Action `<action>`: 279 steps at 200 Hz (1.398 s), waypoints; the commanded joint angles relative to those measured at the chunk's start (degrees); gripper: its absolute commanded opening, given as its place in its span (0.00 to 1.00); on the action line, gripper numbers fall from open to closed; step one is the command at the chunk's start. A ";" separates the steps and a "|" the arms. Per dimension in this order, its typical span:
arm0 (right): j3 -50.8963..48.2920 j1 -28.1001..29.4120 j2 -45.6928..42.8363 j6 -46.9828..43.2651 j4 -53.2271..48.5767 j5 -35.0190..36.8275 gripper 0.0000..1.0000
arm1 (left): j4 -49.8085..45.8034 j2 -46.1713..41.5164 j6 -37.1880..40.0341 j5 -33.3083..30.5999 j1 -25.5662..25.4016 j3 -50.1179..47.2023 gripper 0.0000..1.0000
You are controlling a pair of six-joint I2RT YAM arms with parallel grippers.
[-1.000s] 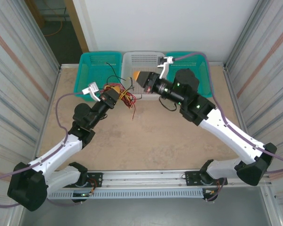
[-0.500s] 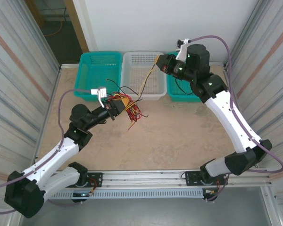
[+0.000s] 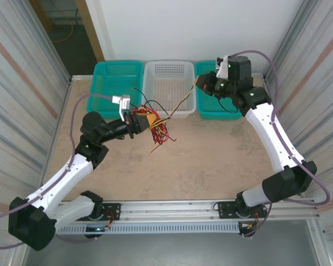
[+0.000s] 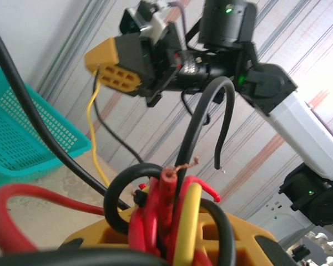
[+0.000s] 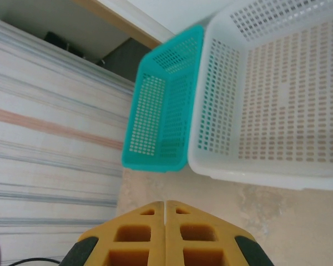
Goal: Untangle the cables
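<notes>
The cables (image 3: 157, 128), a knot of thin red, black and yellow wires, hang well above the table in front of the white basket. My left gripper (image 3: 140, 119) is shut on this knot; in the left wrist view red, yellow and black strands (image 4: 169, 213) are bunched between its yellow fingers. One yellow cable (image 3: 182, 102) runs up and to the right out of the knot to my right gripper (image 3: 200, 84), which is raised near the right teal basket and shut on its end. The left wrist view shows that yellow cable (image 4: 90, 119) hanging from the right gripper's closed fingers (image 4: 112, 71). In the right wrist view the right gripper (image 5: 165, 208) has its jaws pressed together.
Three baskets line the back edge: a teal one (image 3: 100, 107), a white one (image 3: 173, 113) and another teal one (image 3: 217, 114). Ribbed metal walls close both sides. Bare table lies in front of the knot towards the arm bases.
The right arm came down and swung back and right from the tangle to the right teal basket, drawing the yellow cable out. The left gripper shifted slightly right with the knot.
</notes>
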 commanded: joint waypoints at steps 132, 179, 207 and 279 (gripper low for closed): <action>-34.19 4.29 5.35 14.54 44.31 -9.70 0.00 | 39.10 7.00 -30.56 -9.21 5.42 4.96 0.00; -36.44 14.02 8.80 21.88 59.06 -5.66 0.00 | 35.55 8.18 -24.67 -17.99 4.27 6.34 0.00; -41.00 17.36 4.84 21.90 61.11 -1.03 0.00 | 23.85 4.81 -10.82 -24.11 3.07 6.71 0.00; -35.67 33.34 -13.57 5.13 39.16 17.82 0.00 | 12.80 4.19 1.11 -38.48 1.43 3.83 0.00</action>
